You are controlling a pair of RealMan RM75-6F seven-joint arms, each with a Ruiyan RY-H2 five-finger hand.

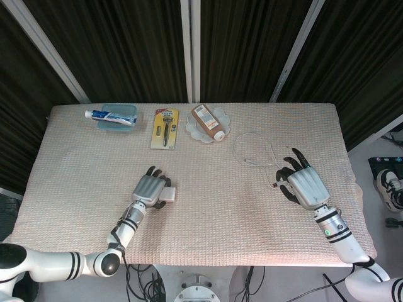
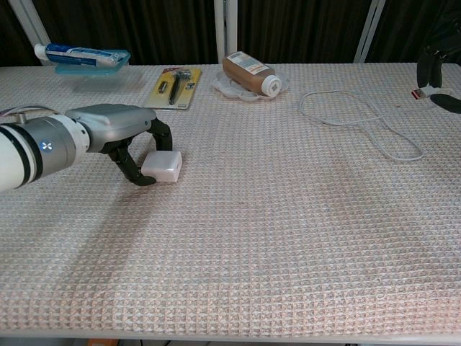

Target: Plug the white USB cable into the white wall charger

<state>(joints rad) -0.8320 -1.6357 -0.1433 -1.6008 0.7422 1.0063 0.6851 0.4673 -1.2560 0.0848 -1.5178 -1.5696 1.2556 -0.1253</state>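
Both hands are busy: left hand (image 2: 119, 130) grasps the charger (image 2: 163, 166); right hand (image 1: 302, 184) pinches the cable (image 2: 360, 122) plug.

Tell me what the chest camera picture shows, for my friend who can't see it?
The robot's left hand curls around a white wall charger on the table. A white USB cable lies looped to the right, its plug by the right hand at the edge.
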